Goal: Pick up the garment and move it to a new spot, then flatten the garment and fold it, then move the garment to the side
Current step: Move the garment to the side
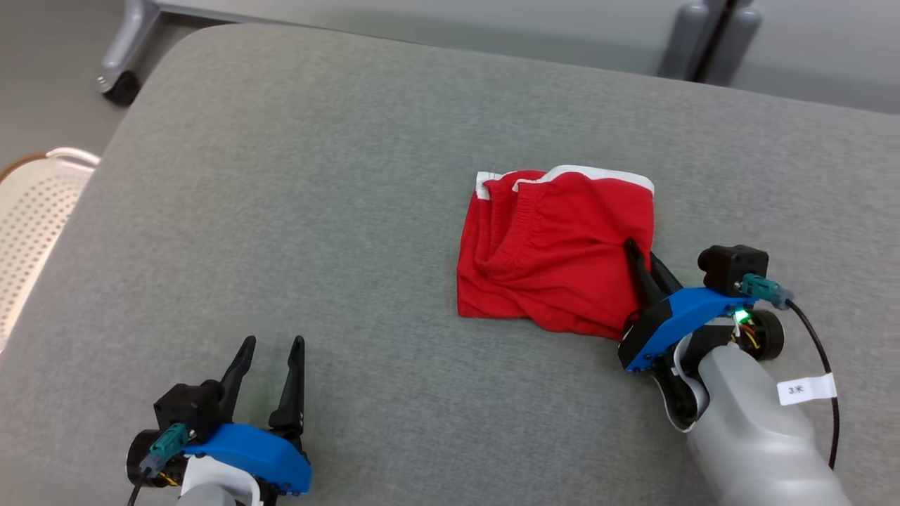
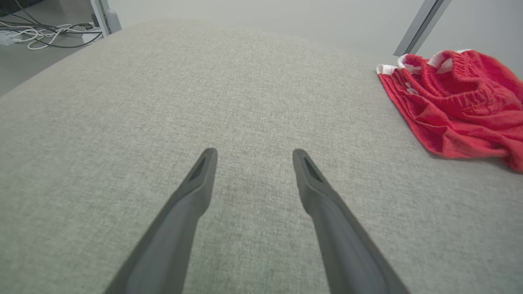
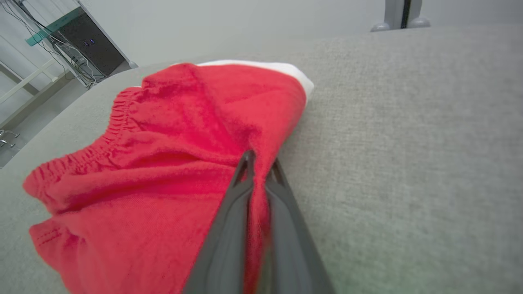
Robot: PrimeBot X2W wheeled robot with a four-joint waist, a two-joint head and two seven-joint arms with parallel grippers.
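Observation:
The garment (image 1: pixel 555 246) is a pair of red shorts with white trim, lying rumpled right of centre on the grey padded table (image 1: pixel 337 211). My right gripper (image 1: pixel 641 254) sits at its right edge, shut on a fold of the red cloth; in the right wrist view the garment (image 3: pixel 155 163) bunches up around the two closed fingers (image 3: pixel 233 212) of that gripper (image 3: pixel 261 161). My left gripper (image 1: pixel 273 344) rests open near the front left of the table, well away from the shorts. In the left wrist view this gripper (image 2: pixel 253 153) is empty and the garment (image 2: pixel 457 102) lies at upper right.
A white perforated basket (image 1: pixel 35 225) stands off the table's left edge. A wheeled leg (image 1: pixel 123 63) and a grey post (image 1: pixel 710 35) stand beyond the far edge. Cables (image 2: pixel 45 34) lie on the floor at the back. A black cable (image 1: pixel 823 365) trails from my right wrist.

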